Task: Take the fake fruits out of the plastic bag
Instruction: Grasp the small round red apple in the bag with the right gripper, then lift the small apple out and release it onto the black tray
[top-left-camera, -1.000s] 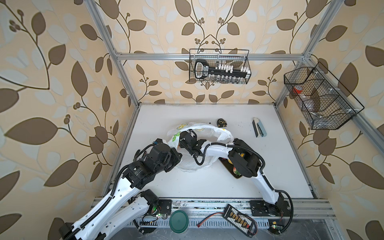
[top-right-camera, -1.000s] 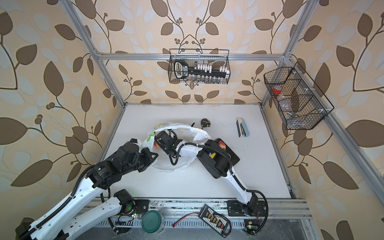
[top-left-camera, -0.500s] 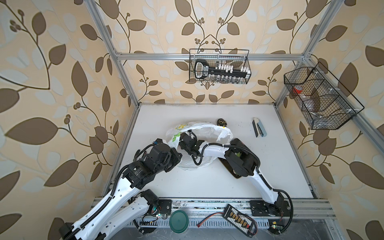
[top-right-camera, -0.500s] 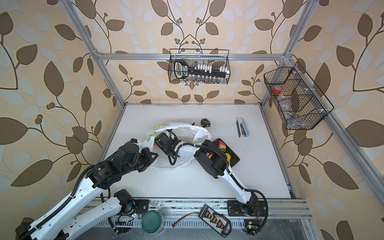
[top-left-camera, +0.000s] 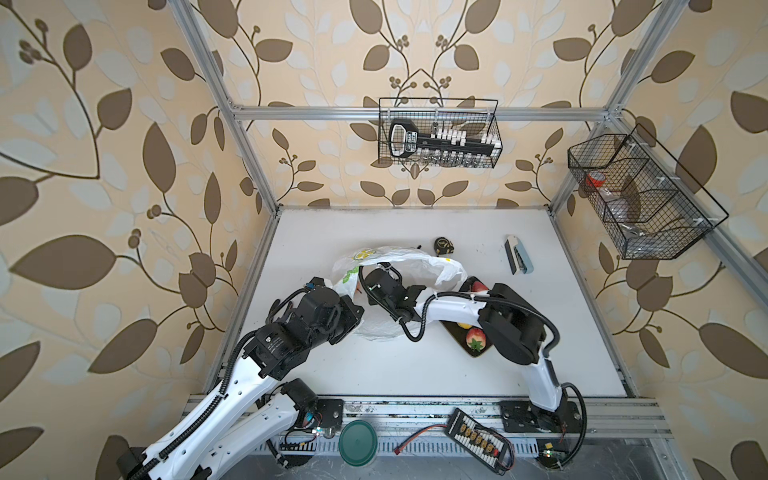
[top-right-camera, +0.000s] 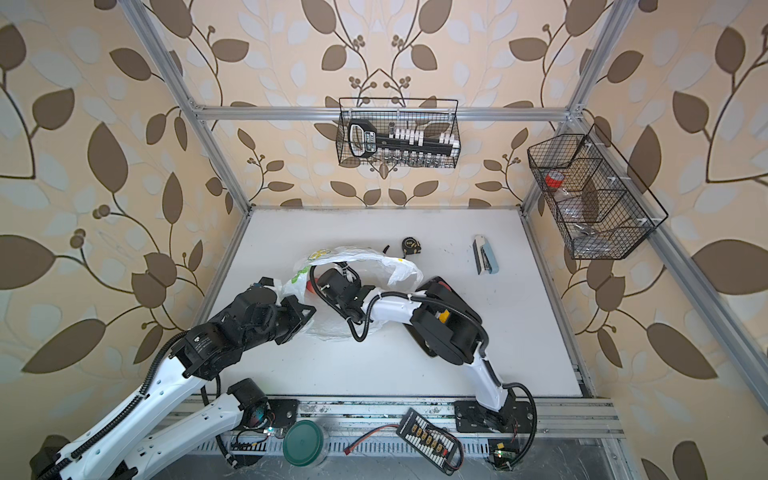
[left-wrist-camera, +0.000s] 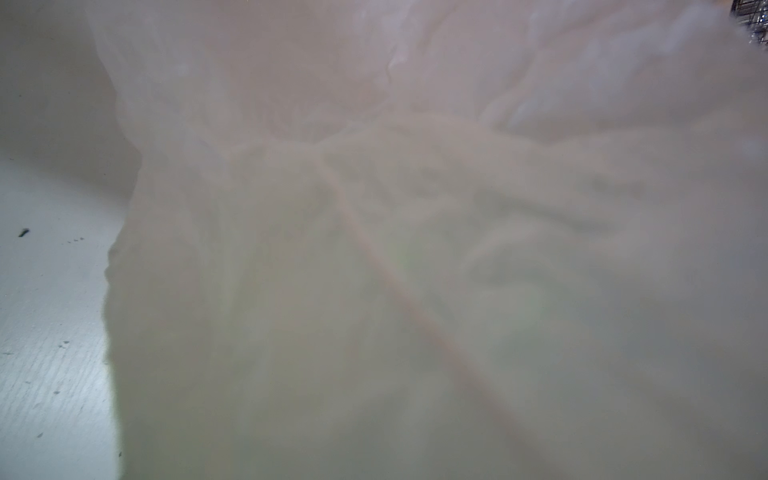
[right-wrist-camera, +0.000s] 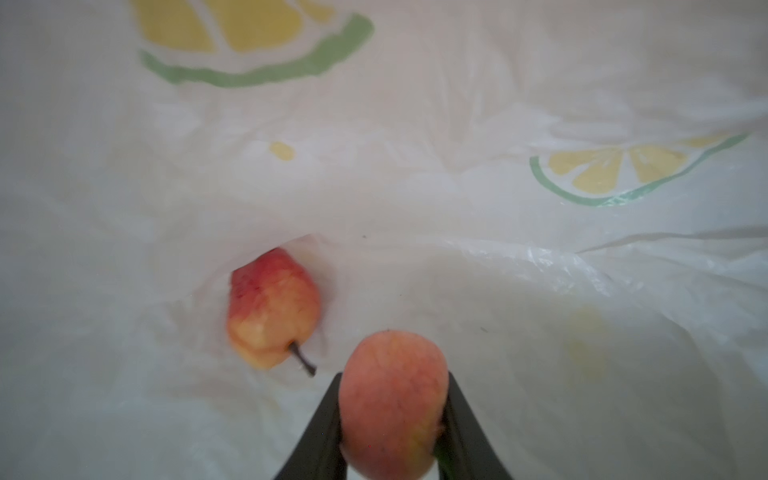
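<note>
My right hand (right-wrist-camera: 393, 378) is clamped on an apple (right-wrist-camera: 392, 415) inside the bag (right-wrist-camera: 498, 291); my left hand (top-left-camera: 352, 311) pinches the bag's edge.

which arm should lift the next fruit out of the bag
Right. The right gripper is inside the plastic bag, closed on a pink fruit. The left gripper sits shut at the bag's edge.

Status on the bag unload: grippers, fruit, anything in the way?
Left gripper shut, at the plastic bag's edge. Right gripper closed on a pink-red fruit inside. One red-yellow apple loose beside it. Only bag film around them.
</note>
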